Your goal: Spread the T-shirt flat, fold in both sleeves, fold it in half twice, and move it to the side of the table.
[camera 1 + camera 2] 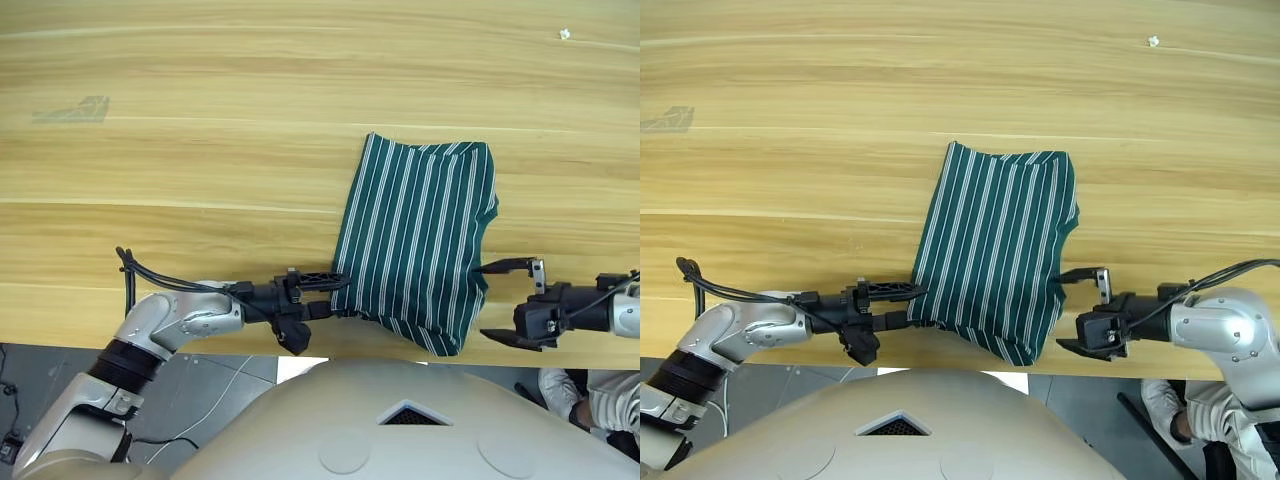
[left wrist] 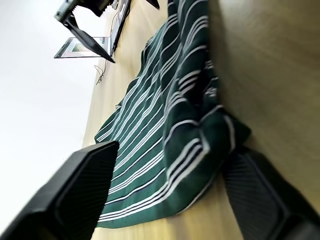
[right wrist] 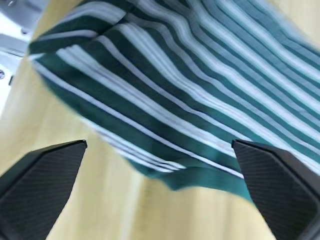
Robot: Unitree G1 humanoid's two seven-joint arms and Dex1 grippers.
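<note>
A broad table [image 1: 200,60] of pale wooden planks carries everything. On it lies the T-shirt [image 1: 420,240], dark green with thin white stripes. It is folded into a compact rectangle whose stripes run away from the robot. Its near end sits slightly askew, and its near right corner comes right up to the table's near edge; whether it overhangs cannot be told. A small bulge of cloth sticks out of the T-shirt's right side, toward its far end.

The left tool [image 1: 328,296] is at the T-shirt's near left corner, low over the table. Its jaws stand wide apart, and the rumpled corner of cloth lies in the gap between them. One jaw is against the cloth's edge and the other stands clear of it, so nothing is clamped.

The right tool [image 1: 482,301] is at the T-shirt's right side, toward its near end. Its jaws are also spread wide, one nearer the T-shirt's far end and one nearer its near end, with their tips just at the cloth's edge. The striped edge lies in front of the gap, and the tool has hold of nothing.

A faint grey mark [image 1: 70,110] sits on the wood well to the left of the T-shirt, past its far end. A tiny white scrap [image 1: 565,33] lies well beyond the T-shirt's far right corner.
</note>
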